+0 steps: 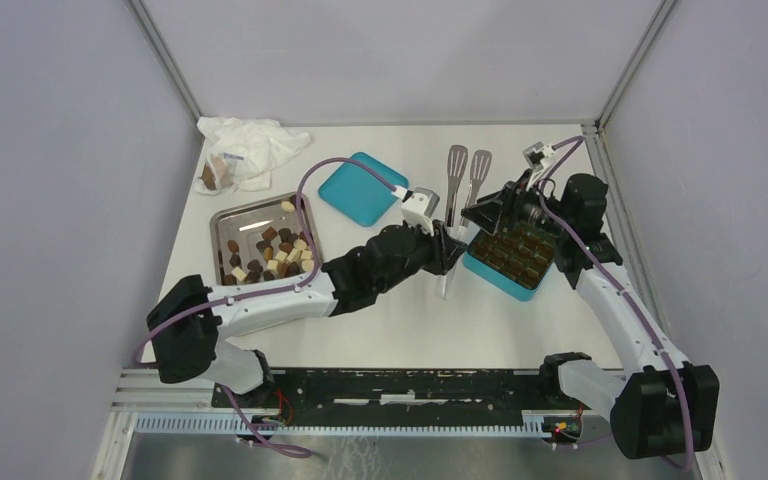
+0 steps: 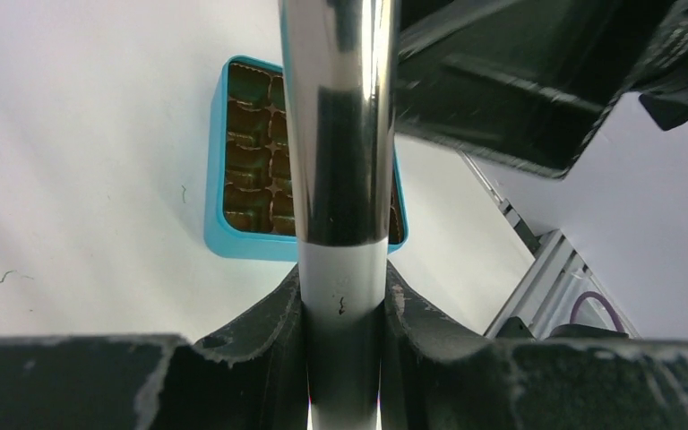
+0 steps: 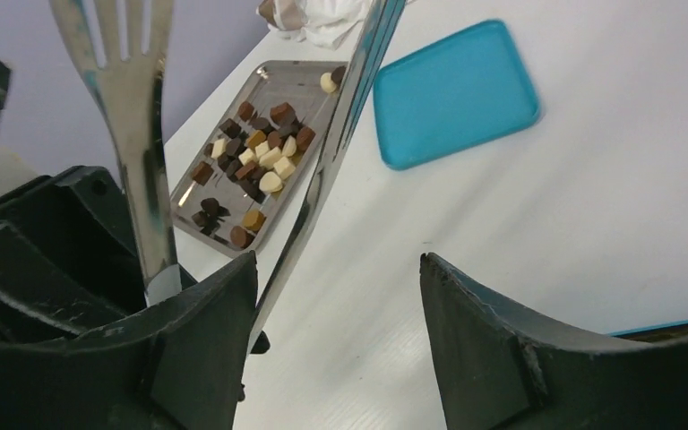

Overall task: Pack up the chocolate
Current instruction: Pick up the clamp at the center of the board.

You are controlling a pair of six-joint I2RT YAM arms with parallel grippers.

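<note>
Black fingers of the left tool [image 2: 342,285] pinch slick, mirror-bright steel tongs [image 2: 340,134] by the handle; behind stands the teal box [image 2: 218,188] with brown cells. Right wrist view: right tool [image 3: 338,269] gapes empty beside the slotted blades; chocolate [image 3: 253,166], matte cubes and discs, lies in the steel tray [image 3: 297,85]. From above, tray and box sit well apart on the worktop [image 1: 400,320]; I judge a firm, untwisting grip best.
</note>
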